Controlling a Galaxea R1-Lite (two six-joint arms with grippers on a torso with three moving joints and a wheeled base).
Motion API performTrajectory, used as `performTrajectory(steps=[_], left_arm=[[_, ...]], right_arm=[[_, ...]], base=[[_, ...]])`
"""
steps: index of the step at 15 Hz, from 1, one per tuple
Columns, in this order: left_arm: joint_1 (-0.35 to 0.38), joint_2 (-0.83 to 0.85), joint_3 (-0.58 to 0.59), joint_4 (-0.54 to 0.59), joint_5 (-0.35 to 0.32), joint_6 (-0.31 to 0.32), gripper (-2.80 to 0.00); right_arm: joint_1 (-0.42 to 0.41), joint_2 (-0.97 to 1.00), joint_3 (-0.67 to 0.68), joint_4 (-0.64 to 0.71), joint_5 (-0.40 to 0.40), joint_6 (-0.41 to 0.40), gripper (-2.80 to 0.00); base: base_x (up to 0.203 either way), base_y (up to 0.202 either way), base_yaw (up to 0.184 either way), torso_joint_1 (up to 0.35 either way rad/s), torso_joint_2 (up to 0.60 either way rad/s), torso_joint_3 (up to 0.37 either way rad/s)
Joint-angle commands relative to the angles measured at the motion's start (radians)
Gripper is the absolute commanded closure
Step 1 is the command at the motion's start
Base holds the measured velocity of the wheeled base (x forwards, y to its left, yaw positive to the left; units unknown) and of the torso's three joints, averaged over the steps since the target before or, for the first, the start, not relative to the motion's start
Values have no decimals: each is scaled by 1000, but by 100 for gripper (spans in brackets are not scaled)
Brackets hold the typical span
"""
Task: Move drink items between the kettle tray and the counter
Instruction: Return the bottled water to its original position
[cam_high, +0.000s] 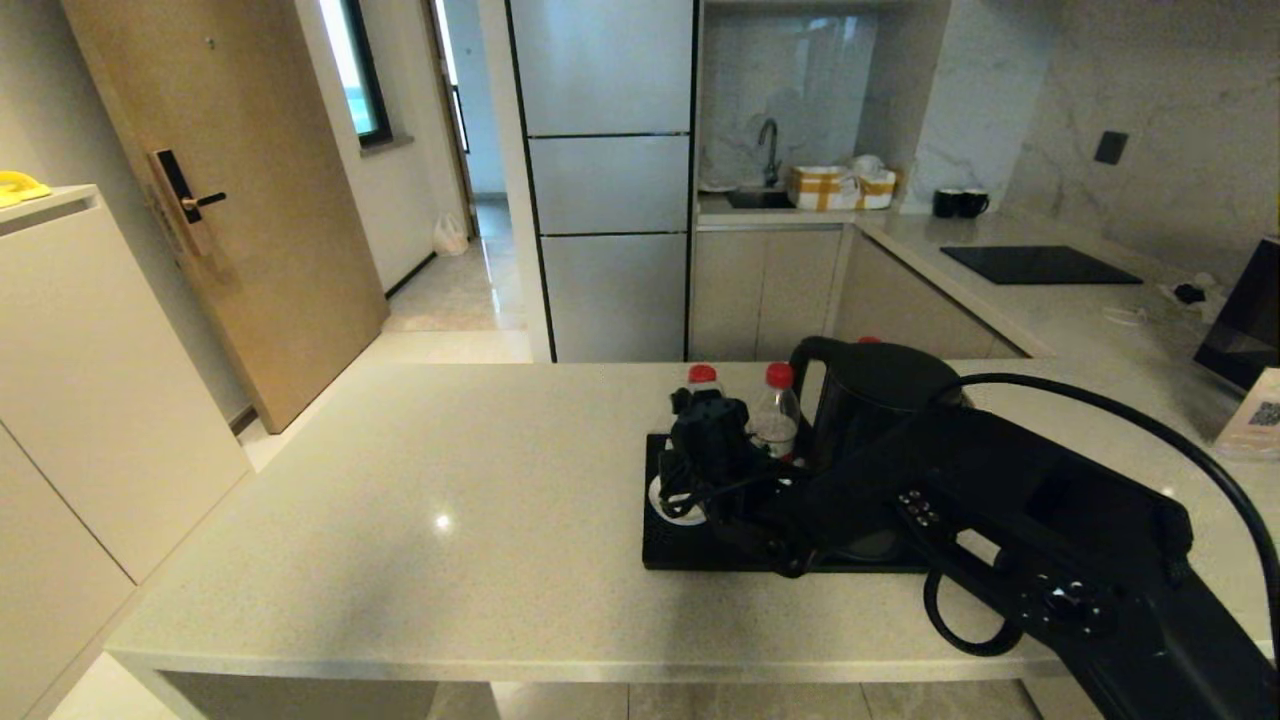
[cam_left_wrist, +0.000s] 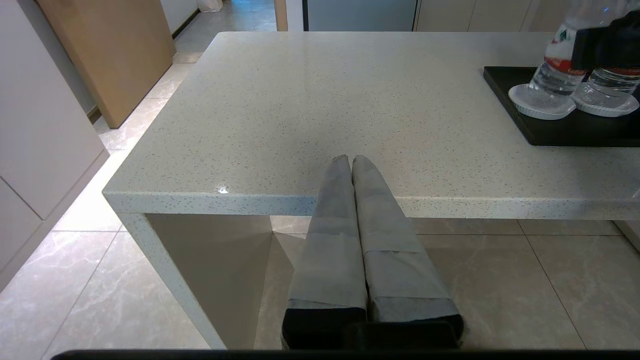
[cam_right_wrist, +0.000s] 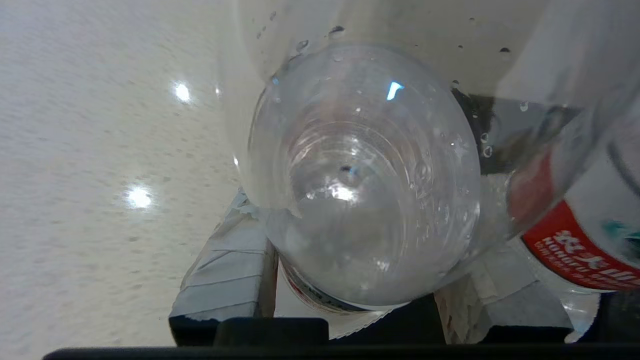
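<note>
Your right gripper (cam_right_wrist: 370, 300) has its jaws closed around the left bottle (cam_high: 703, 385), which is coming down onto a coaster (cam_left_wrist: 541, 101) in the kettle tray (cam_left_wrist: 505, 87). Lower it onto its coaster, just beside the second bottle (cam_high: 776, 410), then let go. The left gripper (cam_left_wrist: 351, 161) hangs closed near the bench edge.

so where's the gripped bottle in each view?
Head: gripped bottle at the tray's far left corner, mostly hidden behind the right gripper.
Left wrist: top right, at its coaster, bottle at.
Right wrist: fills the centre, between the fingers.
Shared landmark: the second bottle, right beside it.
</note>
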Motion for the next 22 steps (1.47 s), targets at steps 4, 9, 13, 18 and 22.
performTrajectory(steps=[4, 9, 13, 18, 22], left_arm=[[0, 0, 0, 1, 0, 0, 0], [1, 0, 0, 1, 0, 0, 0], [0, 0, 0, 1, 0, 0, 0], [2, 0, 0, -1, 0, 0, 0], [2, 0, 0, 1, 0, 0, 0]], right_arm=[[-1, 29, -10, -2, -2, 1, 0], [-1, 26, -9, 0, -4, 1, 0], [-1, 18, 0, 3, -4, -3, -101], [-1, 17, 9, -9, 0, -1, -280], [0, -6, 20, -9, -2, 5, -280]], base=[[0, 0, 0, 0, 0, 0], [0, 0, 0, 0, 0, 0], [0, 0, 0, 0, 0, 0], [0, 0, 0, 0, 0, 0], [0, 0, 0, 0, 0, 0]])
